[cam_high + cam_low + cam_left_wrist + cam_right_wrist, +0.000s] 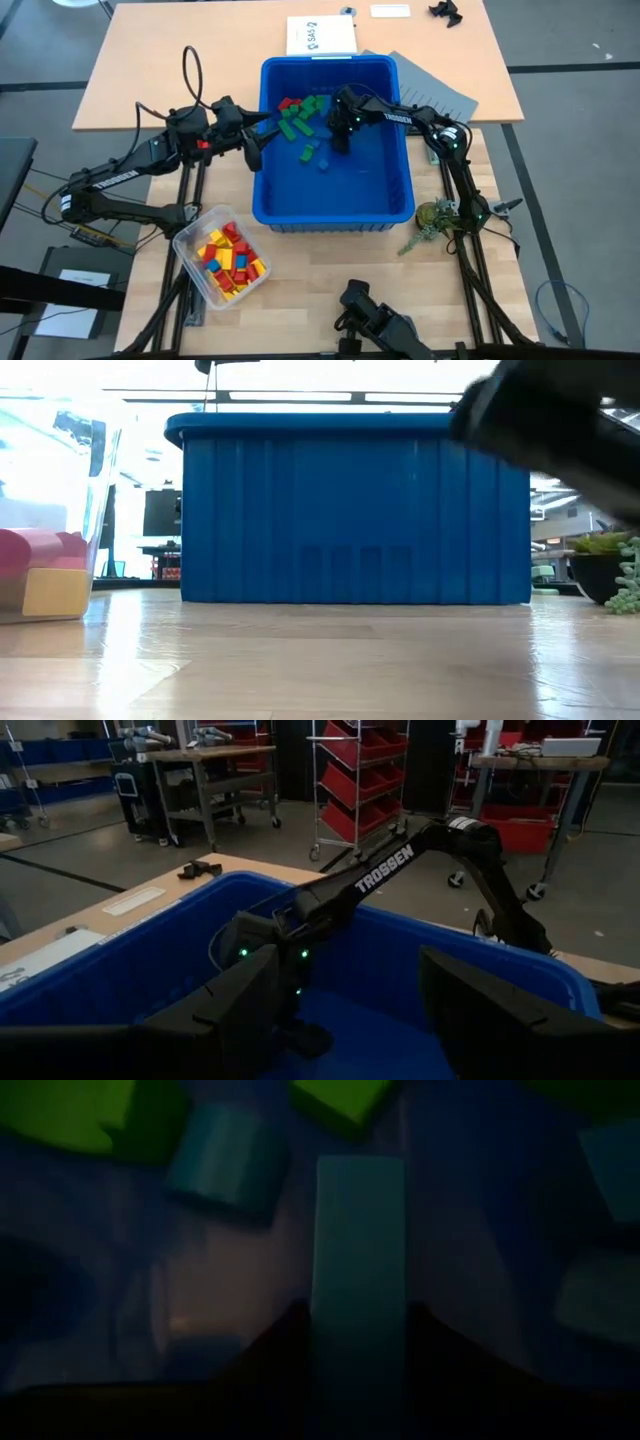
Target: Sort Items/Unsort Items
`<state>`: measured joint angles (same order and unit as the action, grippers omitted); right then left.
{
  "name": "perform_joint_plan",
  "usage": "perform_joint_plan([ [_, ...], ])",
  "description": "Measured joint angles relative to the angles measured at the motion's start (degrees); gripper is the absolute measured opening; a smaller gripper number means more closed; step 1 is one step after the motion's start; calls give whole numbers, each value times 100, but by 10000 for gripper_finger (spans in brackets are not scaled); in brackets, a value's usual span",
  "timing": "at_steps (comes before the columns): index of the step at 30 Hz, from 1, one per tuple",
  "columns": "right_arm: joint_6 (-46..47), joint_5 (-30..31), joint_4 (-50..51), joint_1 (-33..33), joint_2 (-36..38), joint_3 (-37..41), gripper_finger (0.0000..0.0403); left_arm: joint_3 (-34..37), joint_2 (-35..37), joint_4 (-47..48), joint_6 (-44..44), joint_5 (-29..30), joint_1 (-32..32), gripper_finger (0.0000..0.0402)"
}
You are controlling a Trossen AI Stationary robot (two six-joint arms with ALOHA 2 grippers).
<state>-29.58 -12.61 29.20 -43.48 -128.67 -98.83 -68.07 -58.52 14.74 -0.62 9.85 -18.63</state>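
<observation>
Down inside the blue bin [335, 205], right end effector [341, 140] pinching a blue block [360, 1280] — left end effector [252, 152] spread.

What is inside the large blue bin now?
Inside the blue bin lie green blocks, red blocks and some blue ones. The right gripper reaches down among them, with one blue block between its fingers. Blocks under the arm are hidden.

arms [110, 185]: blk, white TROSSEN txt | green LEDs | blk cables
</observation>
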Motion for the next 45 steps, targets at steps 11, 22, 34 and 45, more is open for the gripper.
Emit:
perform_joint_plan([
  [11,335,-37,543,540,1175,-66,123,0,0,-2,-2,0,0,248],
  [22,1437,-111,120,2272,1747,-76,123,0,0,-6,-2,2,0,248],
  [34,2610,125,-1646,3760,1723,-76,123,0,0,-9,-3,1,-2,248],
  [45,2779,320,-3314,4334,1524,-86,123,0,0,-20,-4,1,-2,248],
])
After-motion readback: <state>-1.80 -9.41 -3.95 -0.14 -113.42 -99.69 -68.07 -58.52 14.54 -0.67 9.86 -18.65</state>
